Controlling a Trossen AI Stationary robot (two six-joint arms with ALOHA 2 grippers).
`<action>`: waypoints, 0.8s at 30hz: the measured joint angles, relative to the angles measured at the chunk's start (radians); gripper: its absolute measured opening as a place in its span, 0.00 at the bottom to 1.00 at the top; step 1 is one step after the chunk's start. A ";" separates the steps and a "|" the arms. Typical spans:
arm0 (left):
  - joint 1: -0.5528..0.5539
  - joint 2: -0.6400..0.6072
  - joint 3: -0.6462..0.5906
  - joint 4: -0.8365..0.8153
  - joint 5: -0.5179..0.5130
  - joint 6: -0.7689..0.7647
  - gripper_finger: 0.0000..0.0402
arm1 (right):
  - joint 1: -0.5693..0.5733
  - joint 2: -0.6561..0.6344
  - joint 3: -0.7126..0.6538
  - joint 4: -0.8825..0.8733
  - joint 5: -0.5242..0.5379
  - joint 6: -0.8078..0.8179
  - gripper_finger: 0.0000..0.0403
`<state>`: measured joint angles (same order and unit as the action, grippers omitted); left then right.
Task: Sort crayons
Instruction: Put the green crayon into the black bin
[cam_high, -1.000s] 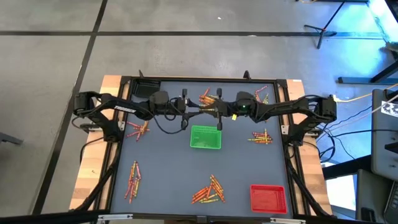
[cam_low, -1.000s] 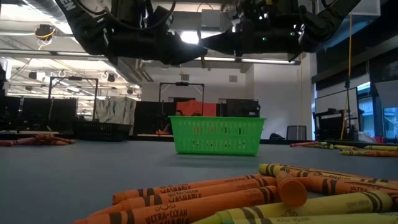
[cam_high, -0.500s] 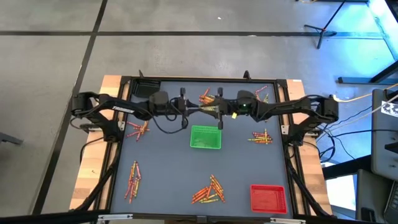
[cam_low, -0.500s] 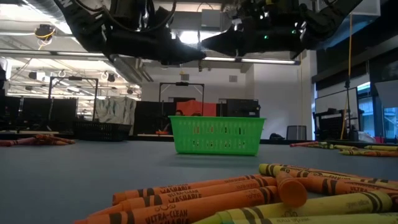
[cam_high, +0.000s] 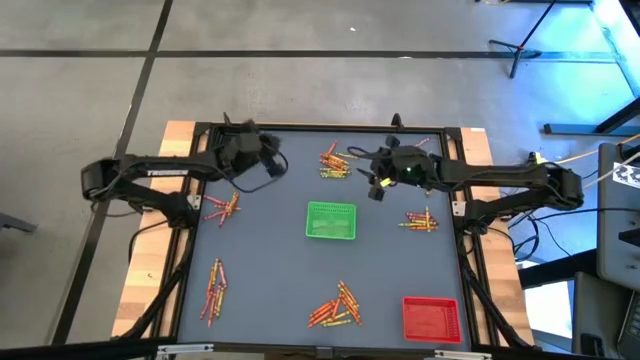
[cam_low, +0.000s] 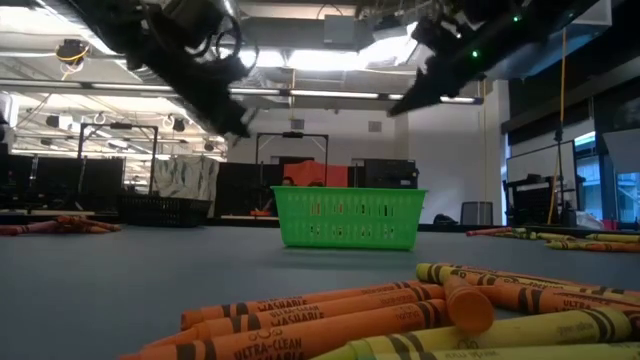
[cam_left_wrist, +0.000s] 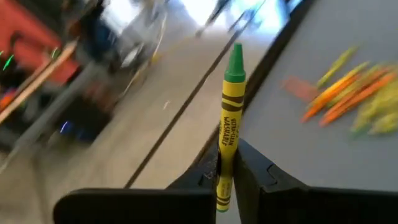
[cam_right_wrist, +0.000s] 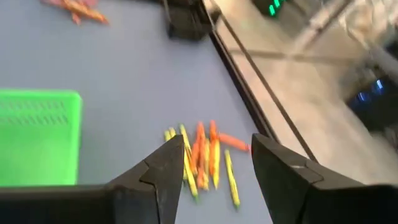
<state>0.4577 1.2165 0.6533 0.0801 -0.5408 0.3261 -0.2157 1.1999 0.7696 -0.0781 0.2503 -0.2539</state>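
While held clear of the table, clamped in left gripper (cam_left_wrist: 227, 182): one green crayon (cam_left_wrist: 229, 134), fingers (cam_left_wrist: 255, 177) tight together on its lower half, green tip well above them. Seen from above, sits over the far left part of the table (cam_high: 270, 250), near the far edge. Blurred background in the left wrist view, so no call on what lies right under it.

Right gripper (cam_right_wrist: 214, 168): fingers apart, nothing between them. Up in the air over the far right part of the table, just beside the far-edge crayon pile (cam_high: 332, 162). Looking past its fingers: far-edge centre crayon pile, orange and yellow sticks, with green tray (cam_right_wrist: 37, 134) off to one side.

Layout from above:
- green tray mid-table, slightly toward the far edge; cannot tell contents
- red tray (cam_high: 430, 318) at the near right corner
- loose crayons in six heaps: far edge centre, far right corner, left edge (cam_high: 222, 207), right edge, near left corner (cam_high: 214, 290), near edge centre (cam_high: 337, 305)
- mostly red, orange, yellow; all flat on the table, outside both trays

Low view: orange and yellow crayons (cam_low: 300, 320) close to the lens, touching and overlapping, green tray behind them, both arms overhead and well off the surface.
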 joint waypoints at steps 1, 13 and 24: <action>0.035 -0.002 0.000 -0.022 -0.001 -0.001 0.03 | 0.000 0.000 0.000 -0.030 0.014 0.010 0.46; 0.321 0.035 0.000 -0.258 0.060 -0.091 0.03 | -0.001 0.007 0.000 -0.145 0.029 0.039 0.46; 0.400 0.110 0.000 -0.296 0.120 -0.114 0.07 | -0.001 0.007 0.000 -0.167 0.029 0.040 0.46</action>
<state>0.8577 1.3270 0.6529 -0.2155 -0.4207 0.2117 -0.2163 1.2068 0.7692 -0.2454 0.2798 -0.2137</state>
